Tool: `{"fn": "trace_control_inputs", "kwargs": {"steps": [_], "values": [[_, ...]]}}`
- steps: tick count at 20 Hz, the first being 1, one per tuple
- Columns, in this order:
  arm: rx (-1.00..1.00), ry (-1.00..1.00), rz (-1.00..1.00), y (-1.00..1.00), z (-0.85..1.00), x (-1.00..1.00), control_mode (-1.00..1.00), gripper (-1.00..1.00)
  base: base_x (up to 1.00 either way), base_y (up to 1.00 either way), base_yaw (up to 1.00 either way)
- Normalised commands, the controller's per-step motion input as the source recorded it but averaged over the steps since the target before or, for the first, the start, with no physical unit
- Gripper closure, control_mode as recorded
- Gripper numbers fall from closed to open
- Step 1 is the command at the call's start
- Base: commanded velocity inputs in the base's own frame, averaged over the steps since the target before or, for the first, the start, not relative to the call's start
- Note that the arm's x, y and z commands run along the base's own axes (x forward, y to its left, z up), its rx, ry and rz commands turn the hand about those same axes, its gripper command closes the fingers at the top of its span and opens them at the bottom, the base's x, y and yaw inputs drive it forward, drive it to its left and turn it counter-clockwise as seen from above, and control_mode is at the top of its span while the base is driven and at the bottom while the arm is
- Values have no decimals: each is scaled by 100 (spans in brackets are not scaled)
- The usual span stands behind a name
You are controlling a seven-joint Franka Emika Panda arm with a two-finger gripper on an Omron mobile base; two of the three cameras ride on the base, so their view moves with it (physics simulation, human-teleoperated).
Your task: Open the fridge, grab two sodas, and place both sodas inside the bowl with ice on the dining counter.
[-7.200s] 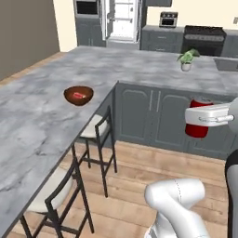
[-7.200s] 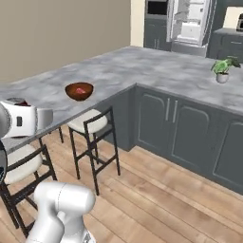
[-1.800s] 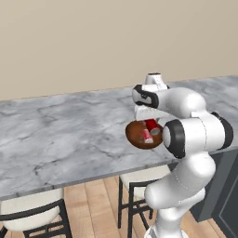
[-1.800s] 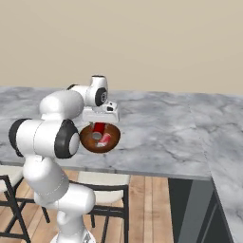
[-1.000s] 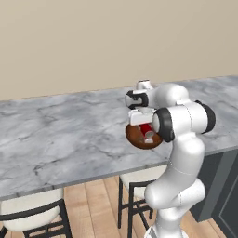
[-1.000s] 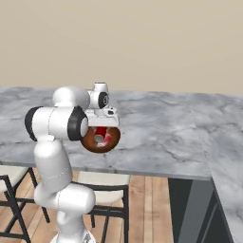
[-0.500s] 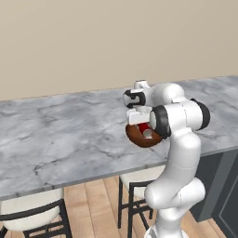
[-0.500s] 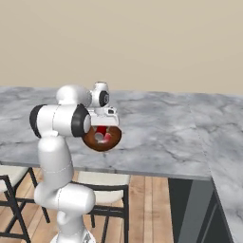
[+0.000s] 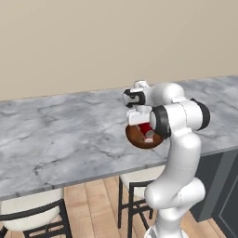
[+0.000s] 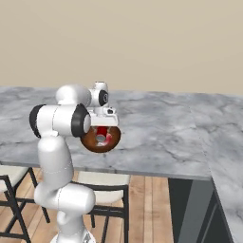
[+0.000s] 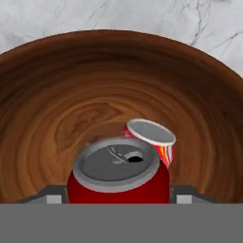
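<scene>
The dark wooden bowl (image 11: 71,95) sits on the marble dining counter (image 9: 56,135) near its front edge. Two red sodas are inside it. One soda (image 11: 116,171) lies tipped over between the tips of my gripper (image 11: 116,195), and the other soda (image 11: 152,137) leans just behind it. The jaws stand open, each tip a little off the can's side. From the base views, the gripper (image 9: 142,122) points down into the bowl (image 9: 139,138), with red showing below the hand (image 10: 108,137). The fridge is out of view.
Stools with pale seats and black frames stand under the counter's overhang (image 9: 28,214) (image 9: 139,186) (image 10: 102,187). Dark grey cabinets (image 10: 190,209) close off the right end. A beige wall runs behind the counter.
The base has driven up to the counter since the earliest frames. Over the last second the hand stayed at nearly the same height and the jaws spread off the can.
</scene>
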Motion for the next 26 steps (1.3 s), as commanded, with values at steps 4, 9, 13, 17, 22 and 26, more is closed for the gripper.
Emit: {"fn": "trace_control_inputs", "kwargs": {"steps": [4, 9, 13, 17, 22, 26], "values": [[0, -1, 0, 0, 6, -2, -100, -100, 0, 0, 0], [0, -2, 0, 0, 25, -3, -100, -100, 0, 0, 0], [0, -6, 0, 0, 50, -25, -100, -100, 0, 0, 0], [0, -7, 0, 0, 41, -35, -100, -100, 0, 0, 0], [0, -5, 0, 8, 36, -38, -100, -100, 0, 0, 0], [0, -7, 0, 16, 49, -59, -100, -100, 0, 0, 0]]}}
